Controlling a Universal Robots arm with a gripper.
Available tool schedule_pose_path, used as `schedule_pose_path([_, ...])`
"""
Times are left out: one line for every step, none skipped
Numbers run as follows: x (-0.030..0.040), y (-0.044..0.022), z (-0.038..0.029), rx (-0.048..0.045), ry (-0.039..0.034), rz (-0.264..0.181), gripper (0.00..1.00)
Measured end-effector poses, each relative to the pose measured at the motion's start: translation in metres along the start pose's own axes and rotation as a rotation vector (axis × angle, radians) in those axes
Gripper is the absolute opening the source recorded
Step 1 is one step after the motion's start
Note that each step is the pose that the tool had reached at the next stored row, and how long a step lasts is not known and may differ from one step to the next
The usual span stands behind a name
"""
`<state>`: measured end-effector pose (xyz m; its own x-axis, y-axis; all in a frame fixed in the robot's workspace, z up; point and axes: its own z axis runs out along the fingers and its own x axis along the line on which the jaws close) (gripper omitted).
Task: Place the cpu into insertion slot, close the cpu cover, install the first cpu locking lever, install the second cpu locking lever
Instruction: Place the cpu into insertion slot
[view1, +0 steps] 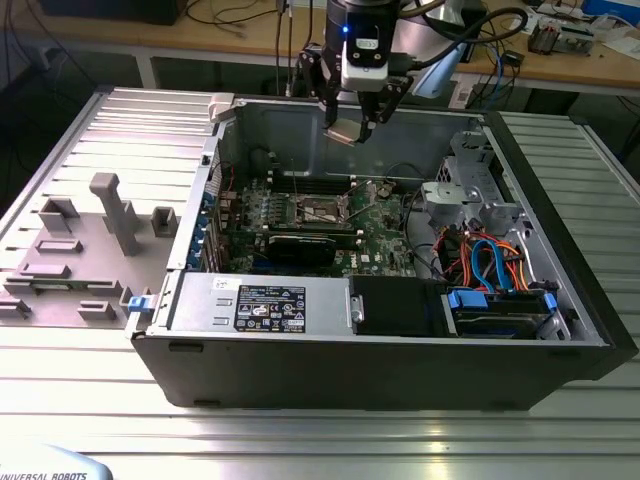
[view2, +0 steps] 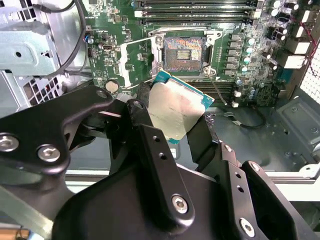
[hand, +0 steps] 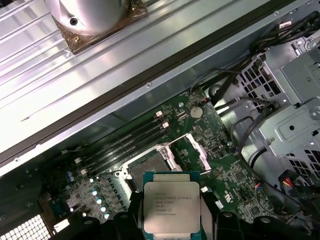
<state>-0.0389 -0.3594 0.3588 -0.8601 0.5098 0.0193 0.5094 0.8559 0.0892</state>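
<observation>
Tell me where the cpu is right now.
The cpu is held in the pincer, up in the air over the open computer case in the exterior view, above the green motherboard and not yet in the insertion slot, which lies empty below it.

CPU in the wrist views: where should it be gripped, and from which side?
By two opposite edges, coming from the lid side, as the gripper holds the cpu now. It is a thin flat square, so only the edges give the jaws purchase, and this probably keeps the underside free for the insertion slot.
</observation>
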Motion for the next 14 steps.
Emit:
schedule_pose_path([0.0001, 0.0000, 0.0000, -0.0001, -0.0006, 0.006, 0.54])
schedule_pose_path([0.0001, -0.0001, 0.0000, -0.0002, -0.0012, 0.013, 0.54])
schedule_pose_path([0.0004, -0.0003, 0.0000, -0.0003, -0.0018, 0.021, 0.54])
schedule_pose_path([0.0007, -0.0004, 0.0001, -0.0004, -0.0022, 0.024, 0.54])
schedule_pose_path([0.0009, -0.0005, 0.0001, -0.0005, -0.0024, 0.026, 0.54])
schedule_pose_path([0.0010, -0.0006, 0.0001, -0.0007, -0.0026, 0.029, 0.54])
schedule_pose_path([0.0010, -0.0006, 0.0001, -0.0006, -0.0026, 0.029, 0.54])
schedule_pose_path([0.0011, -0.0007, 0.0000, -0.0006, -0.0027, 0.029, 0.54])
schedule_pose_path([0.0011, -0.0007, 0.0000, -0.0005, -0.0026, 0.029, 0.54])
schedule_pose_path([0.0011, -0.0007, 0.0000, -0.0005, -0.0026, 0.029, 0.54])
schedule_pose_path([0.0011, -0.0007, 0.0000, -0.0005, -0.0027, 0.029, 0.54])
schedule_pose_path([0.0011, -0.0007, 0.0000, -0.0005, -0.0027, 0.029, 0.54])
schedule_pose_path([0.0011, -0.0007, 0.0000, -0.0005, -0.0026, 0.029, 0.54])
schedule_pose_path([0.0011, -0.0007, 0.0000, -0.0005, -0.0026, 0.029, 0.54])
